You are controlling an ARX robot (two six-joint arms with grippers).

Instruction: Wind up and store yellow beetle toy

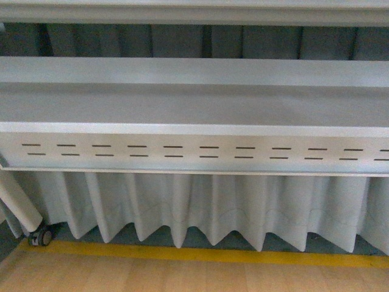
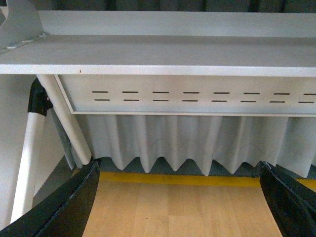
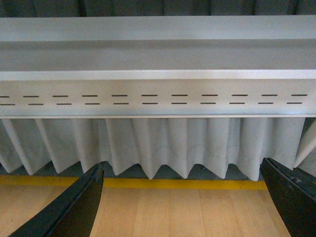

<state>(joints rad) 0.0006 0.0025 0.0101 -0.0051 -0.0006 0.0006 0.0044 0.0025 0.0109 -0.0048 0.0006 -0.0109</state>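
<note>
The yellow beetle toy is out of view in every frame. My left gripper (image 2: 180,207) is open and empty, its black fingers (image 2: 74,202) spread wide over the wooden floor (image 2: 177,207). My right gripper (image 3: 182,207) is open and empty too, its black fingers (image 3: 79,207) wide apart over the wooden floor (image 3: 182,212). Neither gripper shows in the front view.
A grey metal table (image 1: 194,103) with a slotted front rail (image 1: 194,152) stands ahead, a pleated grey curtain (image 1: 206,207) behind it. A yellow floor line (image 1: 200,254) runs along the curtain. A table leg with a caster (image 1: 40,236) stands at the left.
</note>
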